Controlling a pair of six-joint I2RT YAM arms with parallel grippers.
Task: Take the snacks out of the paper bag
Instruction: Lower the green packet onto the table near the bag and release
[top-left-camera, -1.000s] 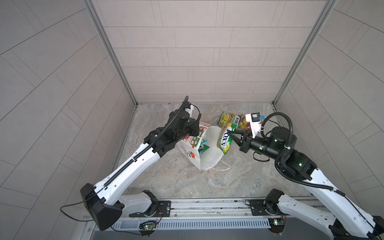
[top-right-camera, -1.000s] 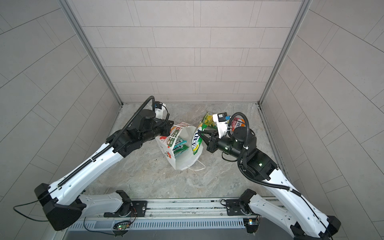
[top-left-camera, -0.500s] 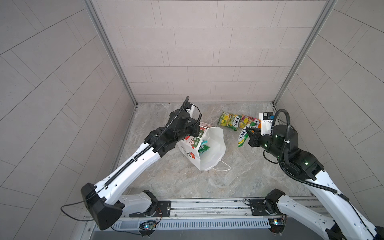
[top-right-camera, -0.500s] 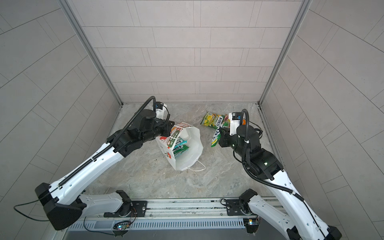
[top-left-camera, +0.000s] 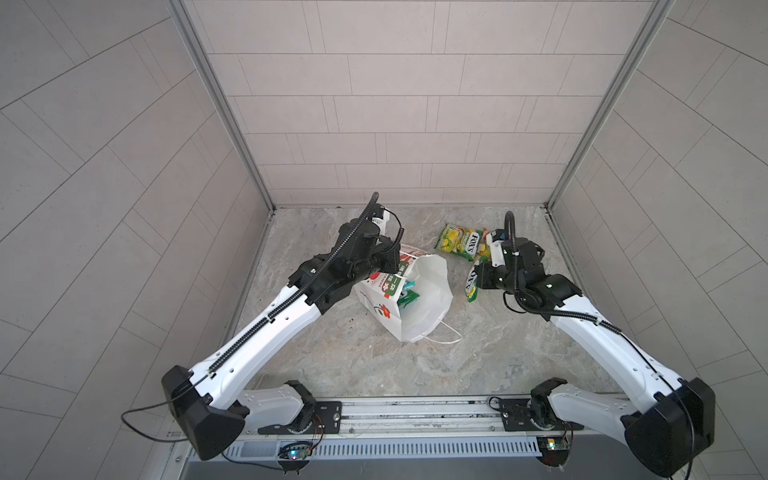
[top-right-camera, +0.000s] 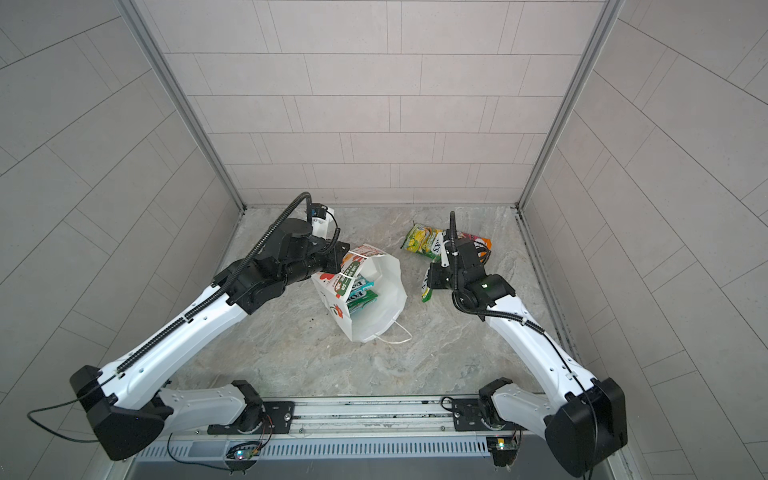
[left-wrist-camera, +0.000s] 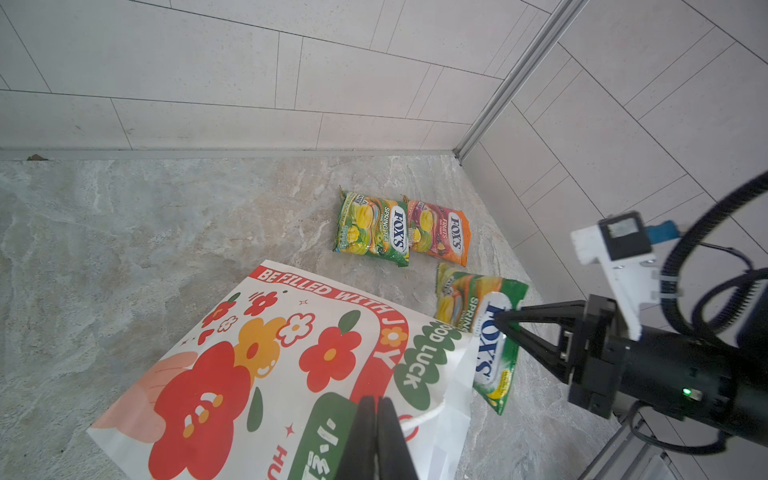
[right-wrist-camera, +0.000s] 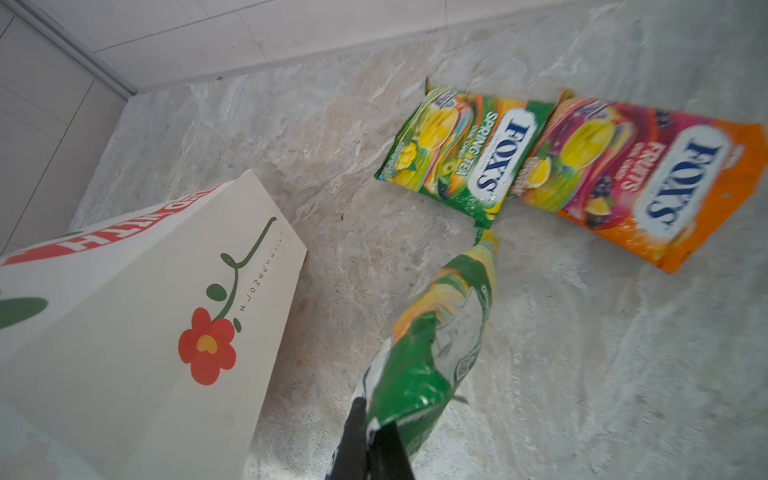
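The paper bag (top-left-camera: 417, 309) sits about mid-counter (top-left-camera: 340, 357), tipped so its mouth gapes up at the top camera, with one cord handle (top-left-camera: 442, 338) lying out on the stone. The left gripper (left-wrist-camera: 377, 401) is pressed together on the bag's rim right by the other cord (left-wrist-camera: 424, 415). In the left wrist view only the finger ends show and the rest runs off the frame. In both top views the black wrist covers the pinch itself. Inside the bag a teal packet (top-right-camera: 360, 286) and a greener packet (top-right-camera: 365, 300) peek out. How many are stacked in there can't be made out, since the printed side panel hides the rest.

The right gripper (right-wrist-camera: 370, 426) is pinching a green-yellow packet (right-wrist-camera: 432, 345) by one end, just beside the bag on its right. That wrist view is pretty smeared, and whether the packet's far end touches the counter can't be told. Two more lie flat near the back wall, touching each other: a second green-yellow packet (left-wrist-camera: 371, 228) and an orange-pink packet (left-wrist-camera: 440, 232). From above, the right arm covers most of the orange-pink packet.
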